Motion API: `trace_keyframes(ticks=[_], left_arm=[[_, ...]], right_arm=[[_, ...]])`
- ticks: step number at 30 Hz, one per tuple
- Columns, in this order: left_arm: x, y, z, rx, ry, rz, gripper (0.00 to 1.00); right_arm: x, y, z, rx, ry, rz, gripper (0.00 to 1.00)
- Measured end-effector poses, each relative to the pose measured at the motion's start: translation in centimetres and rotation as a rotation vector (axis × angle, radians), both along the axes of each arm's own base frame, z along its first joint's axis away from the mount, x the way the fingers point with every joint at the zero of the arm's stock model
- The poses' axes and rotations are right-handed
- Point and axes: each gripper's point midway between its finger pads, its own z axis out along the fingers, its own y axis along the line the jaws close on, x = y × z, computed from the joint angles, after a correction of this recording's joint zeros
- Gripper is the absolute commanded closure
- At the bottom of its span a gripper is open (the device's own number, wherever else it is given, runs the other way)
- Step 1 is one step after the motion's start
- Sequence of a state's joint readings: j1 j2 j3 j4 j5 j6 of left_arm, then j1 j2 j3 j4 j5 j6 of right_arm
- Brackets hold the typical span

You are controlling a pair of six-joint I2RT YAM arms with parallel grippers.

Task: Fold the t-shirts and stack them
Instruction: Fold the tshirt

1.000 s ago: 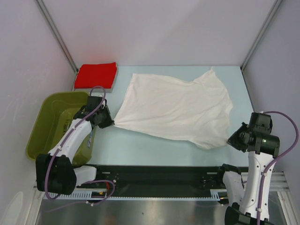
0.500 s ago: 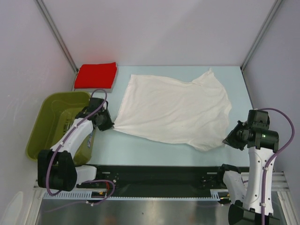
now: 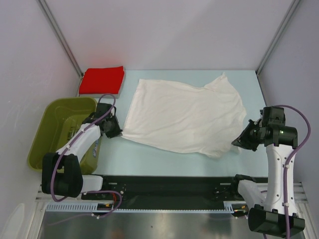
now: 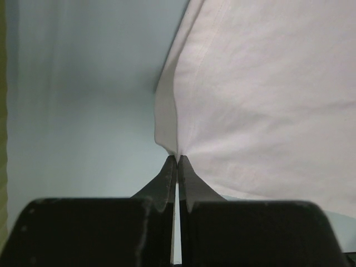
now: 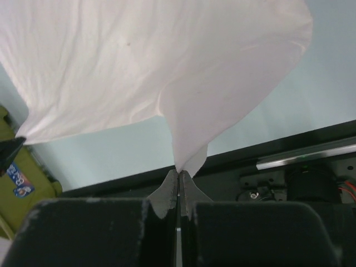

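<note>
The large white t-shirt (image 3: 184, 115) lies spread on the pale blue table; no black print shows. My left gripper (image 3: 118, 133) is shut on its near left corner, and the cloth (image 4: 261, 94) runs up from the pinched tips (image 4: 177, 160). My right gripper (image 3: 235, 143) is shut on its near right corner, and the cloth (image 5: 167, 61) hangs pulled taut from the tips (image 5: 178, 173), lifted well off the table. The red t-shirt (image 3: 102, 79) lies folded at the far left corner, away from both grippers.
The olive-green plastic basket (image 3: 52, 130) stands at the left, right beside my left arm; its edge shows in the right wrist view (image 5: 16, 178). A black rail (image 3: 169, 186) runs along the table's near edge. Grey walls close in the back and both sides.
Both grippers kept their hold on the white shirt's corners. The right gripper moved up and left, lifting its corner. The left gripper stayed about where it was, and so did the shirt's left corner.
</note>
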State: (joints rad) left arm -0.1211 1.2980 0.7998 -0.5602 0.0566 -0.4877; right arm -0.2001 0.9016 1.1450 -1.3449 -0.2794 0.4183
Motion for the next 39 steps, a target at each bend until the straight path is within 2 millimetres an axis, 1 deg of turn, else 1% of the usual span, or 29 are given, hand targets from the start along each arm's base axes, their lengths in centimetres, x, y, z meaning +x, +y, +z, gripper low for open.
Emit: trace_keyframes(ticks=[6, 10, 15, 19, 21, 23, 26, 28, 31, 33, 35, 36, 37, 39], left_arm=[[0.0, -0.1, -0.5, -0.001, 0.016, -0.002, 1.0], [0.0, -0.1, -0.8, -0.004, 0.027, -0.005, 1.0], [0.2, -0.2, -1.1, -0.003, 0.039, -0.005, 1.0], [0.3, -0.2, -1.2, -0.003, 0.043, -0.005, 1.0], [0.3, -0.2, -1.3, -0.002, 0.046, -0.004, 1.0], [0.3, -0.2, -1.3, -0.001, 0.048, -0.004, 1.0], [0.5, -0.2, -1.2, 0.0, 0.053, -0.004, 1.0], [1.1, -0.3, -1.0, -0.002, 0.051, -0.005, 1.0], [2.4, -0.6, -0.5, -0.008, 0.046, -0.008, 1.0], [3.6, -0.9, -0.4, -0.014, 0.043, -0.014, 0.99], [4.8, -1.2, -0.3, -0.017, 0.044, -0.018, 1.0], [5.2, -1.4, -0.4, -0.018, 0.046, -0.02, 1.0], [5.7, -1.5, -0.5, -0.019, 0.051, -0.021, 1.0], [6.5, -1.6, -0.7, -0.019, 0.058, -0.021, 1.0]], right_arm=[[-1.5, 3.2, -1.3, 0.063, 0.058, 0.101, 1.0], [-2.0, 4.3, -1.3, 0.059, 0.068, 0.156, 1.0], [-2.2, 4.3, -1.1, 0.054, 0.052, 0.152, 1.0], [-2.7, 4.1, -0.8, 0.042, 0.007, 0.143, 1.0], [-2.9, 3.9, -1.1, 0.038, 0.015, 0.13, 1.0], [-2.9, 3.2, -1.6, 0.024, 0.041, 0.102, 1.0], [-1.6, 0.9, -2.4, 0.018, 0.098, -0.003, 1.0], [-0.6, -0.4, -3.0, 0.038, 0.142, -0.066, 1.0], [1.3, -1.1, -3.9, 0.078, 0.18, -0.091, 1.0], [3.2, -1.5, -4.4, 0.095, 0.187, -0.09, 1.0], [5.2, -2.0, -4.5, 0.098, 0.184, -0.088, 1.0], [6.9, -2.5, -4.3, 0.098, 0.174, -0.087, 1.0], [8.1, -2.8, -4.0, 0.096, 0.161, -0.086, 1.0], [11.2, -3.7, -3.2, 0.085, 0.106, -0.083, 1.0]])
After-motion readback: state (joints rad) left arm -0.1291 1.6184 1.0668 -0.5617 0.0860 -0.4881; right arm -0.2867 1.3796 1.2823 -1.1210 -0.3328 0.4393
